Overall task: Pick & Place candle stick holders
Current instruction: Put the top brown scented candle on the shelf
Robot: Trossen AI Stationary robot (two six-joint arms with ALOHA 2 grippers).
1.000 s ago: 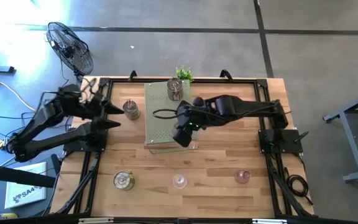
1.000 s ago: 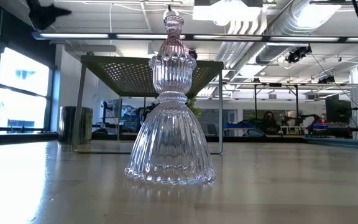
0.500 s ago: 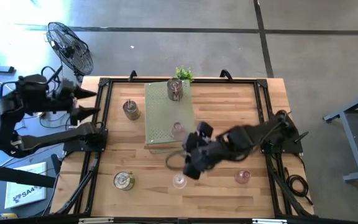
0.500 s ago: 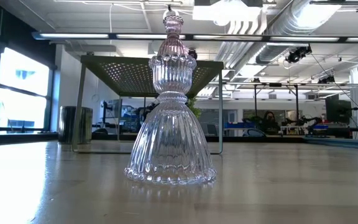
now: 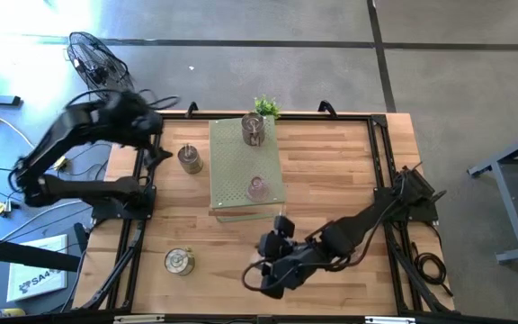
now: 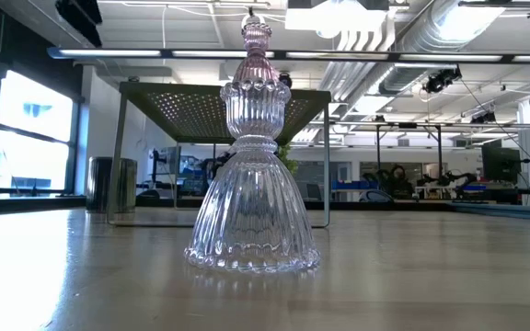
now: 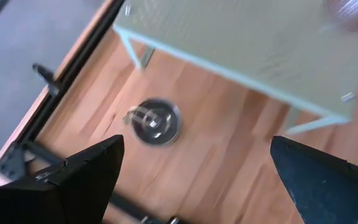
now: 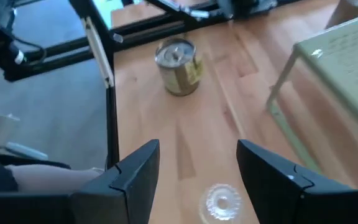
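Scene evenly and brightly lit from ceiling lights (image 6: 449, 18), daylight added through left windows (image 6: 26, 129), left wrist view smeared by blur, shadows kept soft.

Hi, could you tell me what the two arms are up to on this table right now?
The robot is sorting candle stick holders around a pale green perforated board. The right gripper hangs open and empty well above the clear glass holder near the table's front edge, apparently lining up to grasp it. The left gripper is open over the metal holder beside the board. A pink glass holder and a metal one already stand on the board; another metal holder waits front left.
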